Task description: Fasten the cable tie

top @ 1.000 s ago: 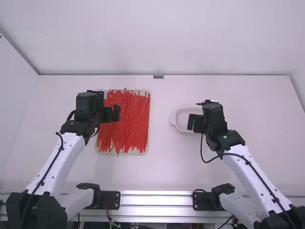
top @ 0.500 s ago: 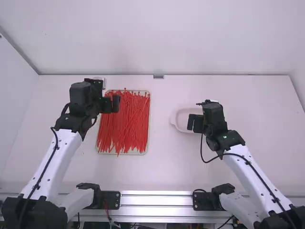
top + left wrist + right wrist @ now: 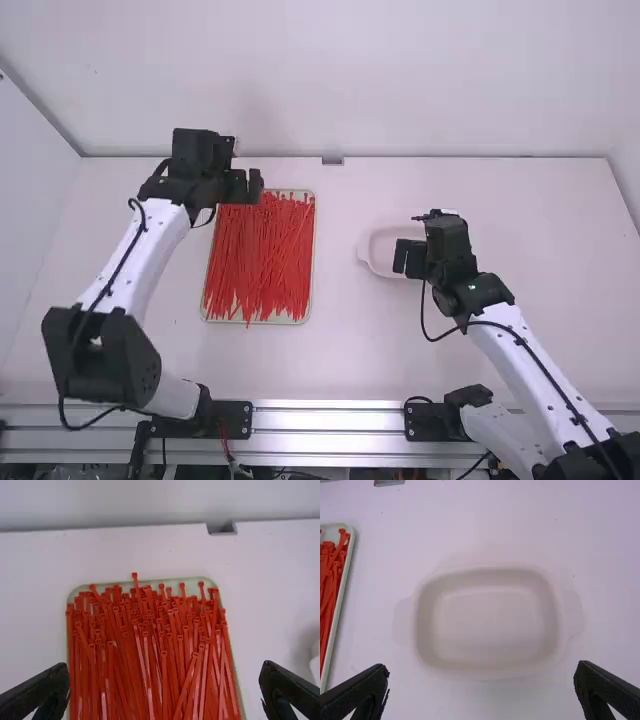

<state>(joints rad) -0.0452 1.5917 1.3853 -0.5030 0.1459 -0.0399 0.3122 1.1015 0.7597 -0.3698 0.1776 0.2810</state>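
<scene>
A heap of red cable ties [image 3: 262, 255] lies loose in a pale green tray [image 3: 313, 262] left of the table's middle. My left gripper [image 3: 232, 190] hangs open over the tray's far left corner, holding nothing. From its wrist the ties [image 3: 150, 655] fan out between the two fingertips [image 3: 37, 692], with the tray rim [image 3: 75, 589] beyond them. My right gripper [image 3: 420, 255] is open and empty above a white dish [image 3: 376, 250]. The dish [image 3: 487, 620] holds nothing.
A small grey notch [image 3: 332, 159] marks the table's back edge, where the rear wall rises. A side wall closes off the left. Bare white tabletop lies between tray and dish and to the right of the dish.
My left arm has swung away from the camera, from the tray's left side to its far left corner. The right arm has stayed put.
</scene>
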